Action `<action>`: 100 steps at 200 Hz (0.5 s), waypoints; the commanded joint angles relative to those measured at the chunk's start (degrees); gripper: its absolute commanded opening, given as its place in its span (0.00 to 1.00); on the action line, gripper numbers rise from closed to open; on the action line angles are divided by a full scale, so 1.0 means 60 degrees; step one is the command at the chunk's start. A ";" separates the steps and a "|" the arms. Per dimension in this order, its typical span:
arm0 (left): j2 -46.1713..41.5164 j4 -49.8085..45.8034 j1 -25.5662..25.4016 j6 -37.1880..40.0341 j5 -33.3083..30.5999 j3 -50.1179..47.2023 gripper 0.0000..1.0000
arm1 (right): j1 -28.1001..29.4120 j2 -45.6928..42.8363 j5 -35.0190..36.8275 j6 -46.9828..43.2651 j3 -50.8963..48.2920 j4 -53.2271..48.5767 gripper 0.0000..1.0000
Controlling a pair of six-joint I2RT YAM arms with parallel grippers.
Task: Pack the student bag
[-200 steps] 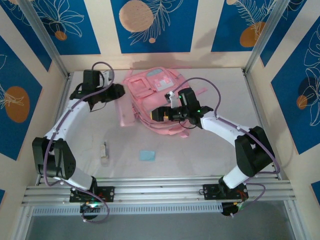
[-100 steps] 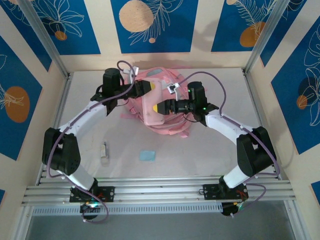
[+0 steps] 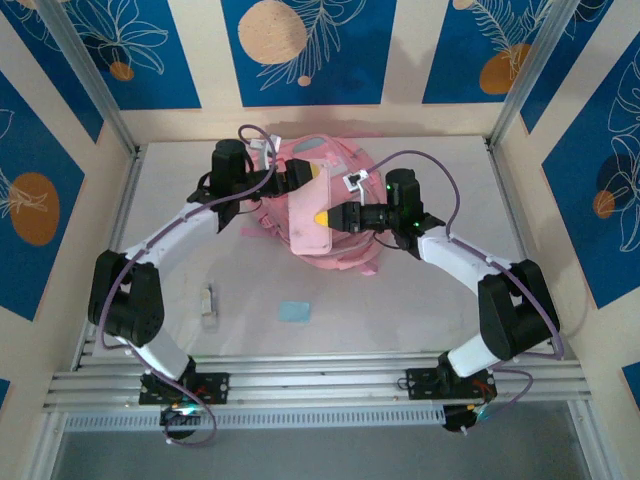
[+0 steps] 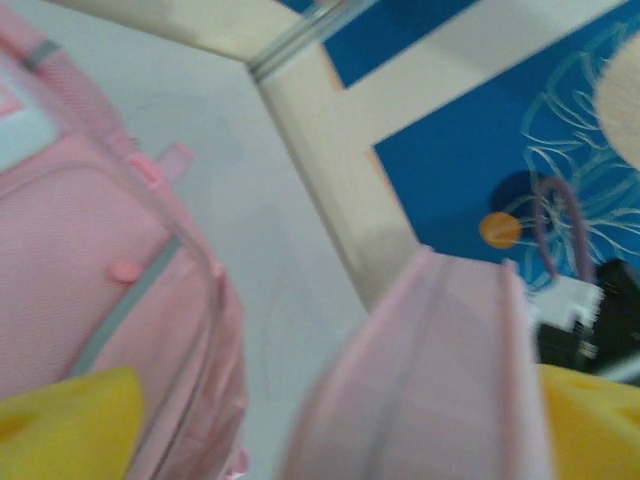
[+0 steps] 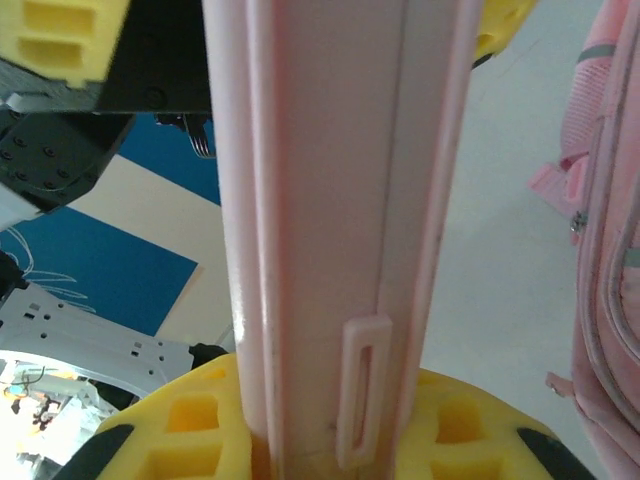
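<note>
Top external: white table point(image 3: 400, 310), blue-patterned walls point(image 3: 150, 60).

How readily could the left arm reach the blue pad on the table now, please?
Probably yes: the left gripper is open, the right gripper holds the pencil case, and the blue pad lies uncovered.

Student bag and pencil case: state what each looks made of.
The student bag: soft matt woven fabric, judging by its fine weave and stitched seams. The pencil case: probably rigid smooth plastic, slightly glossy, with straight moulded edges and slot.
</note>
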 commanded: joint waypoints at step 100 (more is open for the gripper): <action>0.1703 -0.4782 -0.2732 0.6318 -0.6564 0.2141 0.95 | -0.3772 -0.2285 0.3066 -0.0187 -0.1477 -0.4274 0.00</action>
